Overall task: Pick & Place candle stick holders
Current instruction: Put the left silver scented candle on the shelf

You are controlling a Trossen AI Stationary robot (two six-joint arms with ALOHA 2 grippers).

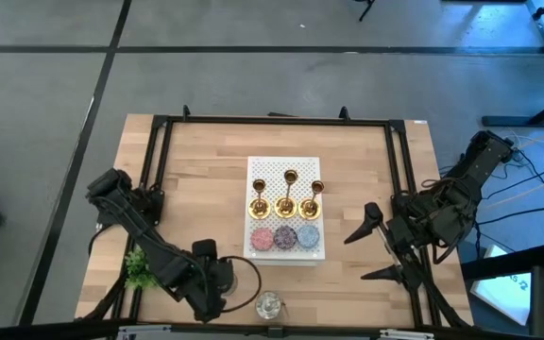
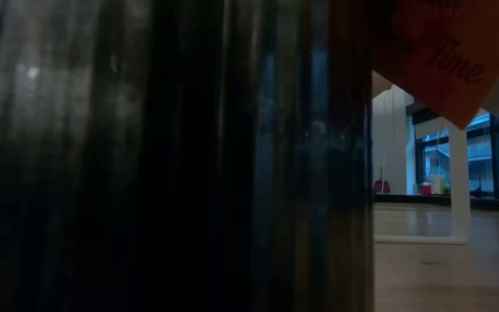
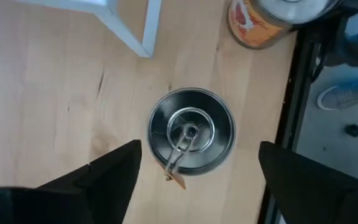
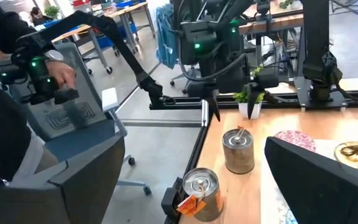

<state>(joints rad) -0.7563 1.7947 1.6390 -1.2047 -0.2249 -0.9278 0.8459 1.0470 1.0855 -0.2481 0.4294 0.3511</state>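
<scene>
Brass candle stick holders (image 1: 289, 195) stand in a row on a white board (image 1: 285, 175) mid-worktop. Left pincer (image 1: 244, 280), fingers apart, hovers over a metal tin (image 3: 191, 131) near-left of them. Right pincer (image 1: 373, 248), spread open, waits to their right.

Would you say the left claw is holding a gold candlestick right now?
No, the left claw hangs open and empty above a round silvery metal tin.

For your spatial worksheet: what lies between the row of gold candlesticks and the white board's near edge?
In the high view, three flat round discs lie between the gold candle stick holders and the white board's near edge.
</scene>
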